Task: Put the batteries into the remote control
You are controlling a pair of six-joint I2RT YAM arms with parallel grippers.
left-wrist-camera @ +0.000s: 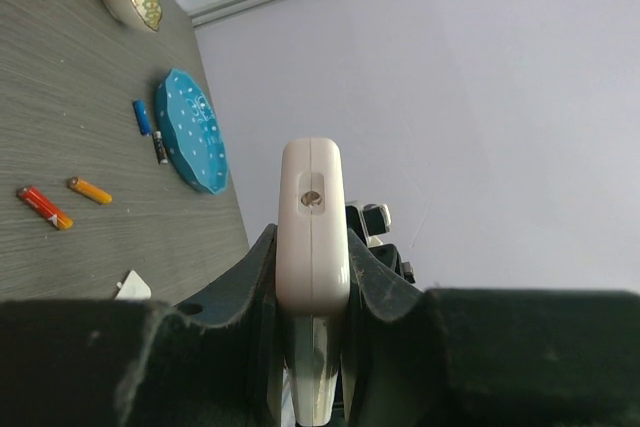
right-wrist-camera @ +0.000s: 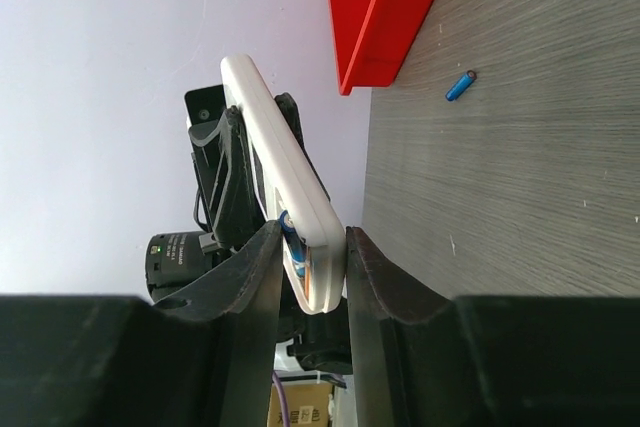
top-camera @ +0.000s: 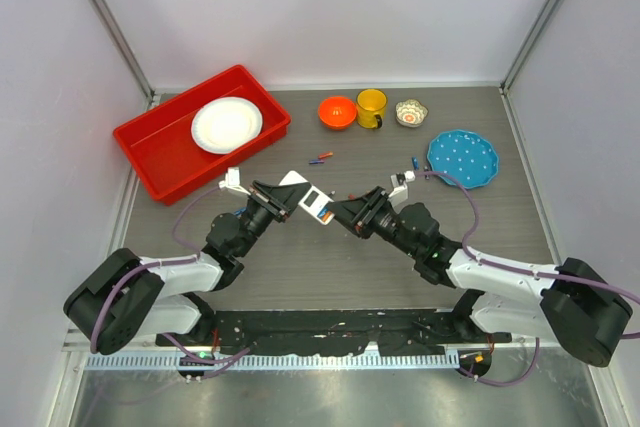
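Observation:
My left gripper is shut on the white remote control and holds it off the table, edge-on in the left wrist view. The remote's open compartment holds a blue battery with some orange below it. My right gripper is closed round that end of the remote: one finger lies against the blue battery, the other against the remote's back. Loose batteries lie on the table: a red-orange one, an orange one and a blue one.
At the back left stands a red tray with a white plate. An orange bowl, yellow mug and small patterned bowl line the back. A blue dotted plate sits right. A small white cover lies on the table to the right of the remote.

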